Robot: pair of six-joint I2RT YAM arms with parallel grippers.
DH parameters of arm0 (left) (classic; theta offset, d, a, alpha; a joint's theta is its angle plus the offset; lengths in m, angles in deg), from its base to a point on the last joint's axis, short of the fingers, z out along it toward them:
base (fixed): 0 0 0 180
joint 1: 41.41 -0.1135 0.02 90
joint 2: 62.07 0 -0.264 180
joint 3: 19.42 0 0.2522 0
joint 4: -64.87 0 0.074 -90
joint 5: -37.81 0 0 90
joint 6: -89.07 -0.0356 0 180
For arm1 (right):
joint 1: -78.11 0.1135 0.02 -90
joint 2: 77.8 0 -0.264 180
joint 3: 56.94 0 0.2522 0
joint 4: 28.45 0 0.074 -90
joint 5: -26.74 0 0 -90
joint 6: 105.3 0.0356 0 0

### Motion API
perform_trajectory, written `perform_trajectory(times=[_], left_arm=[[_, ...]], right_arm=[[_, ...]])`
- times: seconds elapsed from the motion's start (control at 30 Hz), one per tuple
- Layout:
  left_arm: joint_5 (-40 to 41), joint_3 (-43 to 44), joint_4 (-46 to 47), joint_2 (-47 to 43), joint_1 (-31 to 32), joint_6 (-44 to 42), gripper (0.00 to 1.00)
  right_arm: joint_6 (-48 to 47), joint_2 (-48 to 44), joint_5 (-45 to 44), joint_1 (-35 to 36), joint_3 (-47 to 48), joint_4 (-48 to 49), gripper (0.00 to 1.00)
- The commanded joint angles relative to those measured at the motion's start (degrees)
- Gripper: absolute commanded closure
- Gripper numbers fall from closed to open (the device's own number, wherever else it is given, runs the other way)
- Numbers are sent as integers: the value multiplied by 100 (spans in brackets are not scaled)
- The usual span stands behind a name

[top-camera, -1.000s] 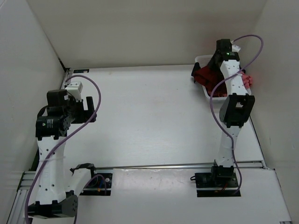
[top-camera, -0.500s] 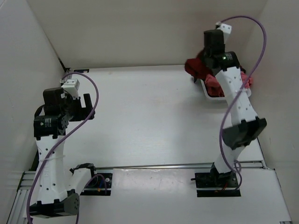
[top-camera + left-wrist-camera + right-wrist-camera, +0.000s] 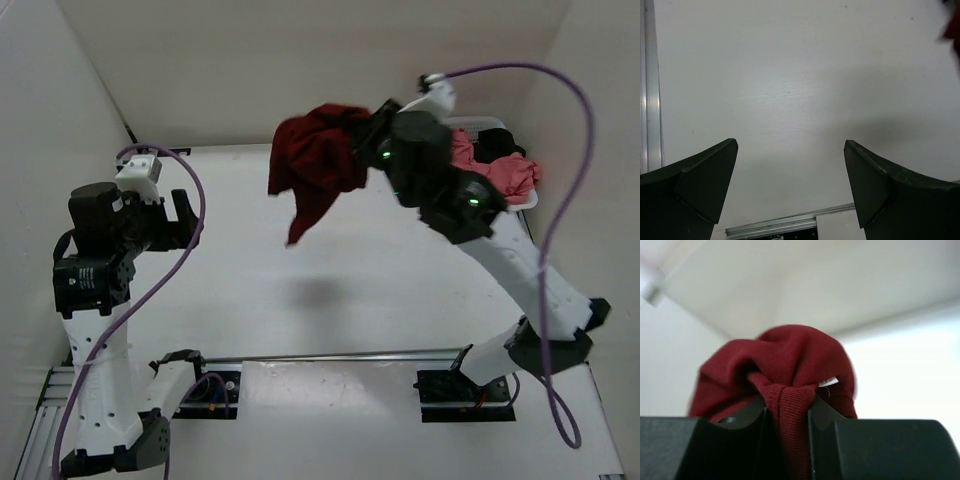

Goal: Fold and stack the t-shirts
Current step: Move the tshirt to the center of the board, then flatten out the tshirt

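Observation:
My right gripper (image 3: 368, 128) is shut on the dark maroon t-shirt (image 3: 312, 165), which hangs bunched in the air above the back middle of the table. In the right wrist view the ribbed collar of the maroon t-shirt (image 3: 790, 385) is pinched between my fingers (image 3: 747, 415). The salmon pink t-shirt (image 3: 505, 172) and the black t-shirt (image 3: 497, 141) lie in the white basket (image 3: 478, 123) at the back right. My left gripper (image 3: 180, 217) is open and empty above the table's left side; the left wrist view shows its fingers (image 3: 705, 175) wide apart over bare table.
White walls enclose the table on the left, back and right. A metal rail (image 3: 330, 354) crosses the table near the arm bases. A purple cable loops from each arm.
My right arm has swung left from the basket and lifted the maroon t-shirt out, carrying it over the table's middle. The left arm has risen slightly.

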Motion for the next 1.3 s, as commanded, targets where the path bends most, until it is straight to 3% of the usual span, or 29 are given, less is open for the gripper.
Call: perform_trajectory(times=[0.0,0.13,0.17,0.2,0.27,0.3,0.4,0.6,0.7,0.77,0.83,0.93,1.0,1.13,1.27], left_arm=[[-112,250,59,156,-19,1,0],[-112,303,59,262,-19,1,0],[-112,251,7,331,-19,1,0],[-112,250,6,428,-19,1,0],[-112,197,-177,577,-19,1,0],[-112,197,-257,761,59,1,0],[28,197,-546,1069,296,1,0],[47,13,-557,1360,666,1,0],[-6,-346,-425,1299,762,1,0],[46,-672,-285,1246,1078,1,0],[160,-822,-284,1298,1481,1,0],[345,-883,-284,1299,1545,1,0],[598,-962,-162,1115,1545,1,0],[714,-1436,-56,816,1264,1,0],[776,-1657,-56,605,1018,1,0]], right_arm=[[1793,631,139,244,-629,-267,100],[2686,1016,1210,305,-1210,-339,80],[2688,1122,1430,305,-1271,-339,53],[2688,1367,1641,305,-1211,-339,35],[2269,1649,2141,157,-861,-566,12],[2205,1894,2144,-9,-354,-820,10],[1661,1871,2092,-439,-86,-1332,10],[258,1440,3293,-1653,-1604,-1438,15],[-237,1588,3408,-1899,-2237,-1684,15],[-405,1694,4101,-2032,-2756,-1475,14],[-966,1695,4324,-1858,-3037,-1123,17],[-1907,1475,3439,-945,-3346,-603,17],[-2171,1527,3356,-574,-3346,-603,17],[-2041,1956,3796,-469,-3400,-207,17],[-2041,2686,4069,-327,-2672,-155,19]])
